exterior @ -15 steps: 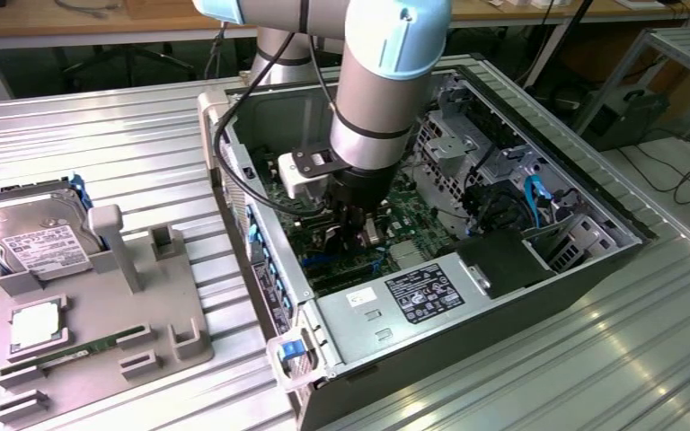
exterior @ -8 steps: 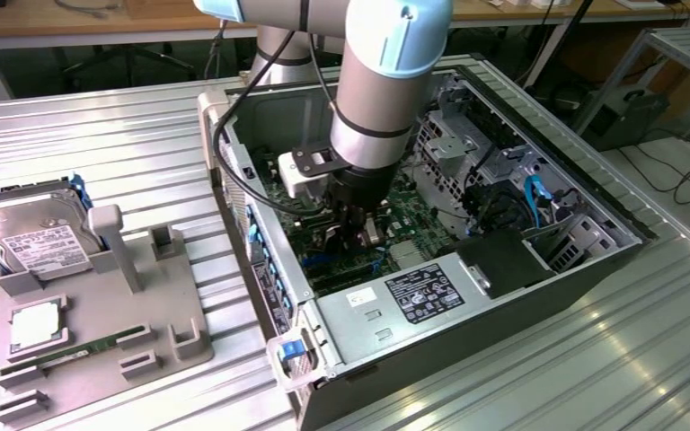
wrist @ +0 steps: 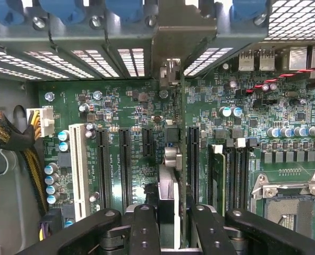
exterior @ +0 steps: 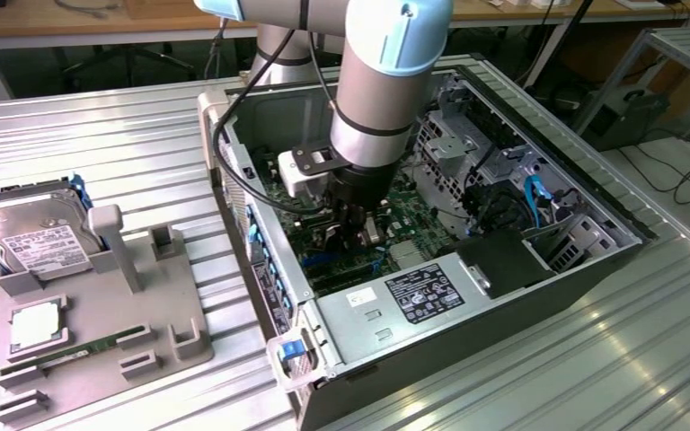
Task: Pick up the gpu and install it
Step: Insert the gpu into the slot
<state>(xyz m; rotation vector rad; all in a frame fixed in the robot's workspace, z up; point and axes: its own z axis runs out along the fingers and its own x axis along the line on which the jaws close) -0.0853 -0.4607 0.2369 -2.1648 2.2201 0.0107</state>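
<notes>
Much of the gpu is hidden: in the wrist view it is seen edge-on, a thin upright card clamped between the black fingers of the gripper, whose jaws are closed narrowly on it. Its lower edge is lost against the green motherboard, so seating in a slot cannot be judged. Black expansion slots run alongside the card. Around the gripper stands the grey metal computer case.
</notes>
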